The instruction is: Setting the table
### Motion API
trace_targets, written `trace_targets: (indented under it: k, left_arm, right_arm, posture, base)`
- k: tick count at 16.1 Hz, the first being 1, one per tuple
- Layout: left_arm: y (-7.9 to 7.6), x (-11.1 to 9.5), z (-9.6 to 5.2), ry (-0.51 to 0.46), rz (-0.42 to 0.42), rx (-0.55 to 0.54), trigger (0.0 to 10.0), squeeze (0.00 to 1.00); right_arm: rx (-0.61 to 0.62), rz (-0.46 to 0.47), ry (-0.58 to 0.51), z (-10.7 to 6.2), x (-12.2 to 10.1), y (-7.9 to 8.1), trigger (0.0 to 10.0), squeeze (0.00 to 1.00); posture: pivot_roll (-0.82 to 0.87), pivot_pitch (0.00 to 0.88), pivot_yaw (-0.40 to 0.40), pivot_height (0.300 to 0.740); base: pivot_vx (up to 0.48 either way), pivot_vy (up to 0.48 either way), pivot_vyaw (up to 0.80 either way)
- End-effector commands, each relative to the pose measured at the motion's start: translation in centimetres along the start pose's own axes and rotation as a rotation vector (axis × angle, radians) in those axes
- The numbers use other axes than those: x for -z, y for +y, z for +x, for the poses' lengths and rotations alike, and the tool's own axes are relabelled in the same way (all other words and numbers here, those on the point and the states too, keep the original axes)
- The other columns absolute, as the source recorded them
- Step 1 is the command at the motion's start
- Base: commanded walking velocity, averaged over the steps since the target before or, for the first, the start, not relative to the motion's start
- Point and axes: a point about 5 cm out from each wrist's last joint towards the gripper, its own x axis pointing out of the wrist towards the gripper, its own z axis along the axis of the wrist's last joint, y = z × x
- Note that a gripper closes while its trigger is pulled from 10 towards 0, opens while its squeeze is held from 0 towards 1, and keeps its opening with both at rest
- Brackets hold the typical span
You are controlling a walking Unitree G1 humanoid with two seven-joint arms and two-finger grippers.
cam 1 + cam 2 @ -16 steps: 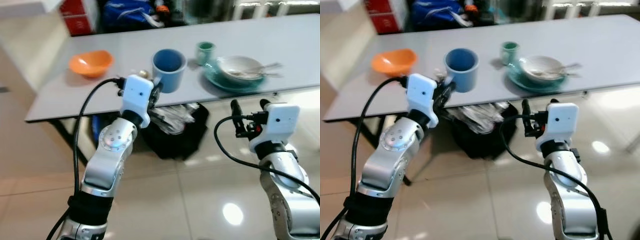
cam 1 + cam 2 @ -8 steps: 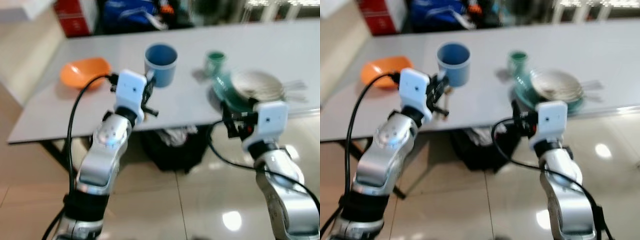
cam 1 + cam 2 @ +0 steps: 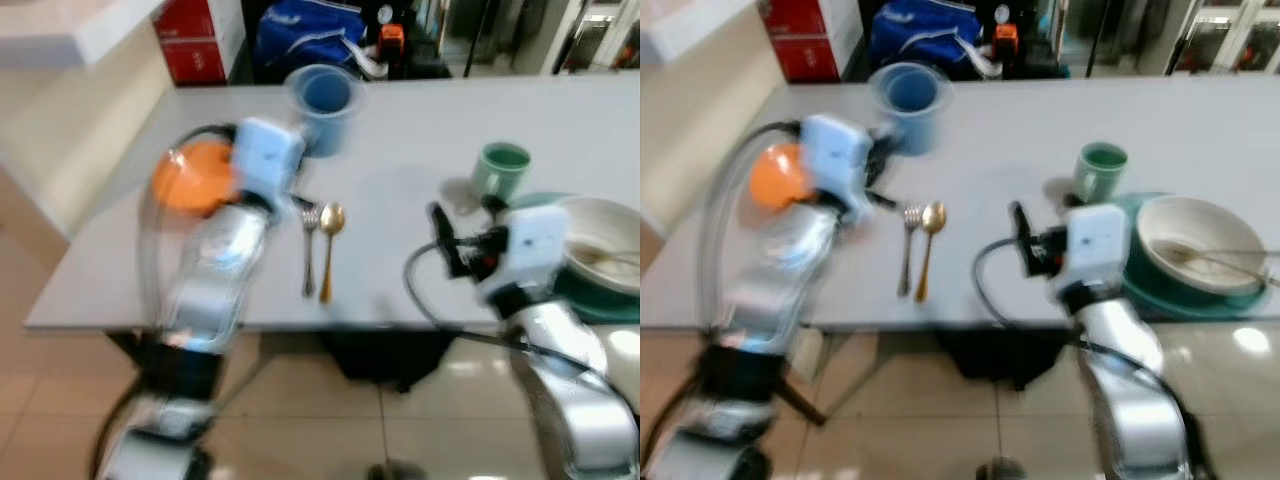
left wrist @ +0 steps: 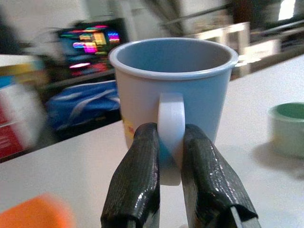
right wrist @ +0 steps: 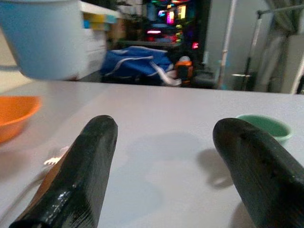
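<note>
My left gripper is shut on the handle of a blue mug and holds it upright just above the far left part of the grey table. The mug looks blurred from the head. A fork and a gold spoon lie side by side near the front edge. An orange bowl sits to their left, partly behind my left arm. My right gripper hangs open and empty over the table, left of a green cup. A white bowl holding cutlery rests on a teal plate.
Behind the table stand a blue bag and a red box. The table's front edge runs just below the fork and spoon. A pale counter lies at the far left. Glossy tiled floor spreads below.
The view has shifted closer and higher over the table. Both arms have come forward over it, the left one carrying the mug. The fork and spoon now show beside my left arm.
</note>
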Motion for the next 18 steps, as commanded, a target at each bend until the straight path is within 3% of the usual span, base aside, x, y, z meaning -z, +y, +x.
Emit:
trace_targets:
  k: [1,5,10,15,18]
  left_arm:
    - [0.9,0.1,0.2,-0.001,0.011,-0.009,10.0,0.00]
    - [0.2,0.7,1.8,0.008,-0.006,0.018,10.0,0.00]
    - [-0.2,2.6,2.4,0.092,0.021,0.048,10.0,0.00]
    - [0.3,4.1,2.9,0.188,-0.006,0.025,10.0,0.00]
    - [0.3,5.5,3.5,0.253,-0.040,0.036,10.0,0.00]
  right_arm:
    - [-0.058,0.022,-0.038,-0.2,-0.8,0.7,10.0,0.00]
    - [-0.157,0.029,-0.027,-0.7,-0.9,0.9,10.0,0.00]
    - [-0.251,0.048,-0.014,-1.6,-1.1,1.1,10.0,0.00]
    - [-0.366,0.070,0.022,-2.3,-1.1,1.1,10.0,0.00]
    - [-0.496,0.061,0.062,-2.9,-1.3,1.4,10.0,0.00]
  posture:
    - [-0.06,0.035,0.050,0.740]
    - [-0.08,0.036,0.046,0.740]
    - [-0.09,0.029,0.037,0.740]
    - [-0.09,0.023,0.026,0.740]
    - [-0.10,0.033,0.019,0.740]
  base:
    - [0.439,0.000,0.00]
    - [0.410,0.000,0.00]
    - [0.000,0.000,0.00]
    - [0.000,0.000,0.00]
    - [0.000,0.000,0.00]
